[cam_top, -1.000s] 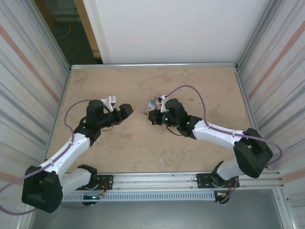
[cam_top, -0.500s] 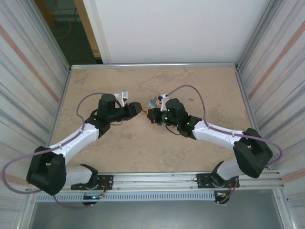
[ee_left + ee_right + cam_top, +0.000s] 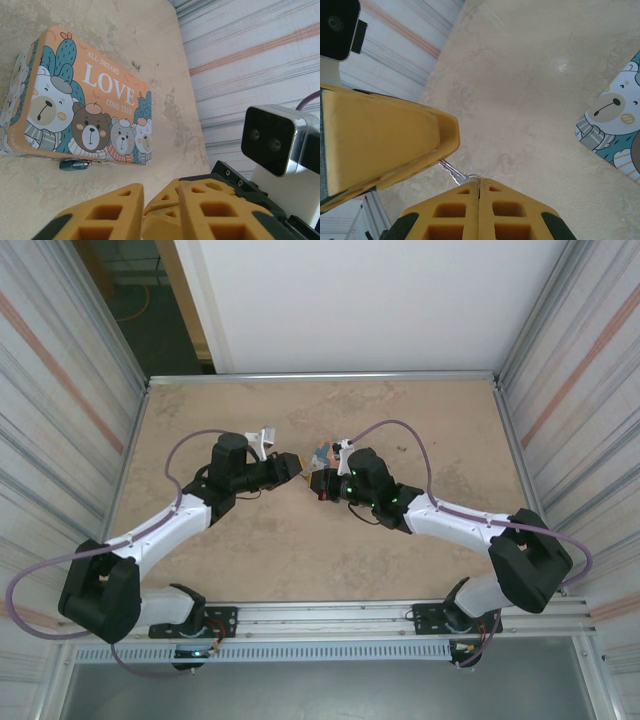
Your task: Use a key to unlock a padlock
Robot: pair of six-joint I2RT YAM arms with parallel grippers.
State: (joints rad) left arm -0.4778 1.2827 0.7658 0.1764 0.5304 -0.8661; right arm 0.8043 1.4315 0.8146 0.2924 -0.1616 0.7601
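Observation:
The silvery key [image 3: 451, 171] is pinched by its head in my shut right gripper [image 3: 479, 183], its blade pointing out to the upper left. The blade's tip runs in under the yellow fingers [image 3: 385, 140] of my left gripper [image 3: 159, 192], whose jaws stand a narrow gap apart around it. Both grippers meet tip to tip above the table's middle: left gripper [image 3: 292, 468], right gripper [image 3: 316, 480]. The small blue padlock [image 3: 74, 164] lies on the table against the near side of the "LOVE" bear box [image 3: 85, 100], away from both grippers.
The bear box [image 3: 322, 454] lies just behind the two grippers and shows at the right edge of the right wrist view [image 3: 615, 125]. The right wrist's camera housing [image 3: 275, 140] hangs close to my left fingers. Striped walls [image 3: 60, 440] close in the beige table.
My left arm has swung right until its fingertips reached the key held by the right gripper, and its jaws have narrowed a lot. The right arm has stayed put.

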